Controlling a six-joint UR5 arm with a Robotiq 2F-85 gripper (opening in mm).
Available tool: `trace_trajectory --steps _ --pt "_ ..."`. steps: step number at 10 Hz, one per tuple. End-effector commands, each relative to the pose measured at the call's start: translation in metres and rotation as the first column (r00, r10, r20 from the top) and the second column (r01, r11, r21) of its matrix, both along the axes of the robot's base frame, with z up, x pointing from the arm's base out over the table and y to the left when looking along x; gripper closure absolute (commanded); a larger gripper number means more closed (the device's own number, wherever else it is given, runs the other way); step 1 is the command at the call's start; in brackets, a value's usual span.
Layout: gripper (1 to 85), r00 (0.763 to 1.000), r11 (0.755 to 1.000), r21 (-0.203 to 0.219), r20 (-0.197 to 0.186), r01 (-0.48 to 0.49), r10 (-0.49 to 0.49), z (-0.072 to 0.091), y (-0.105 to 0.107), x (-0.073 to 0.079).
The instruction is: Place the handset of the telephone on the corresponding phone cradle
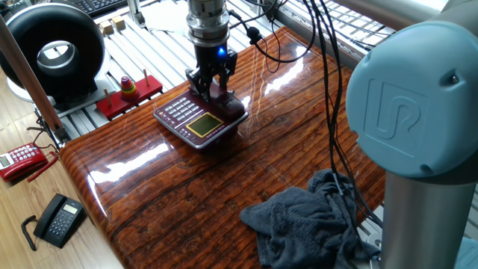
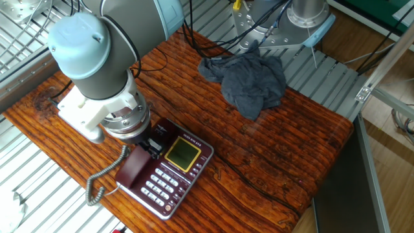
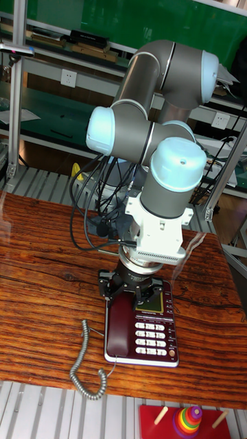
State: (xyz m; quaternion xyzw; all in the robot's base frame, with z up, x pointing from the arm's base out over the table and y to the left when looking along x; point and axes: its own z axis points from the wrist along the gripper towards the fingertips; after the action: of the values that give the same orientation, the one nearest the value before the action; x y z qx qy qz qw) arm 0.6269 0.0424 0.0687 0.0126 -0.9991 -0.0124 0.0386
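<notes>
Risk noted first: handset (image 2: 134, 169) judged seated or nearly seated in phone cradle (image 3: 121, 328) along the side of telephone (image 2: 167, 169); seating cannot be confirmed at the upper end, hidden beneath the wrist. Possible faults from here: handset riding on the cradle edge and tipping off toward the desk (image 2: 259, 155) on release; fingers catching the receiver on withdrawal and lifting it out again; base dragged across the glossy wood by any sideways motion. Grey coiled cord (image 3: 86, 367) lies loose on the desk beside the base, trailing toward the near edge; snagging judged unlikely but not excluded.

Claw (image 1: 210, 84) positioned low over the far end of the base, directly above the cradle side. Fingers (image 1: 200, 81) appear drawn close on either side of the handset's upper part, yet actual contact not resolvable in any view; grip or release cannot be told from these pictures. No other object touched.

Elsewhere: grey cloth (image 2: 249, 81) bunched well apart on the desk; red phone (image 1: 22, 161) and black phone (image 1: 57, 220) on the floor, uninvolved.
</notes>
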Motion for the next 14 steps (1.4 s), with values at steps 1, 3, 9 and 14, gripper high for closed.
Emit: trace_trajectory --steps 1,3,9,14 --pt "54.0 1.000 0.997 0.073 0.006 0.003 -0.003 0.004 0.017 0.003" --pt "53.7 1.000 0.999 0.044 -0.001 -0.006 0.006 0.001 0.005 0.003" --pt "32.0 1.000 1.000 0.021 0.013 -0.018 0.018 -0.001 0.000 0.007" --pt "25.3 0.999 0.999 0.045 0.016 -0.029 0.028 0.000 0.005 0.007"
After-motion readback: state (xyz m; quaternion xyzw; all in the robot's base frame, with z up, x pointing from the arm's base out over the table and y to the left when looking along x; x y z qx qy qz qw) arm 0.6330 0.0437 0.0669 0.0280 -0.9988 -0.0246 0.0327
